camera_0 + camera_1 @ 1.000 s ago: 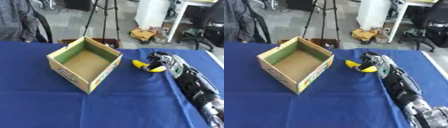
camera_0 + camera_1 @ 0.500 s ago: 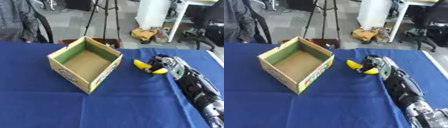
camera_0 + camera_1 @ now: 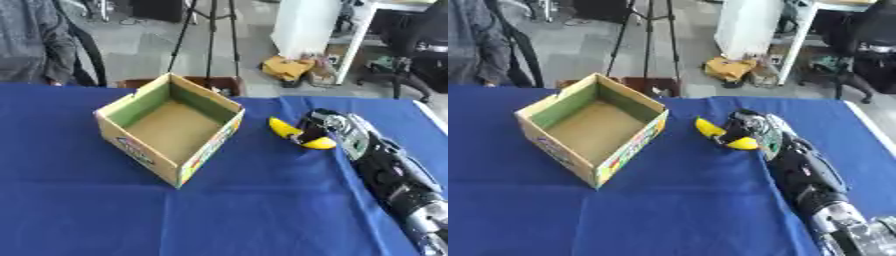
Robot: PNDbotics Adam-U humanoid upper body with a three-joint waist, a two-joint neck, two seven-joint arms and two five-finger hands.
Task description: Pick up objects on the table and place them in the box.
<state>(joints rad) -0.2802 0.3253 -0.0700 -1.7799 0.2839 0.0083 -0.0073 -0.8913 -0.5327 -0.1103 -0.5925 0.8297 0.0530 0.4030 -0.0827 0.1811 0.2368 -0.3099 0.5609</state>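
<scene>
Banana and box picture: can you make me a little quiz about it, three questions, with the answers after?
1. True or false: the banana already lies inside the box.
2. Which hand is curled round the banana: A the left hand, B the right hand, C a person's hand?
3. Fill in: the cloth on the table is ____.

Key:
1. False. It is on the cloth, to the right of the box, which has nothing in it.
2. B. The left hand shows in neither view.
3. Blue.

Banana in right hand, now slightly farther from box.
</scene>
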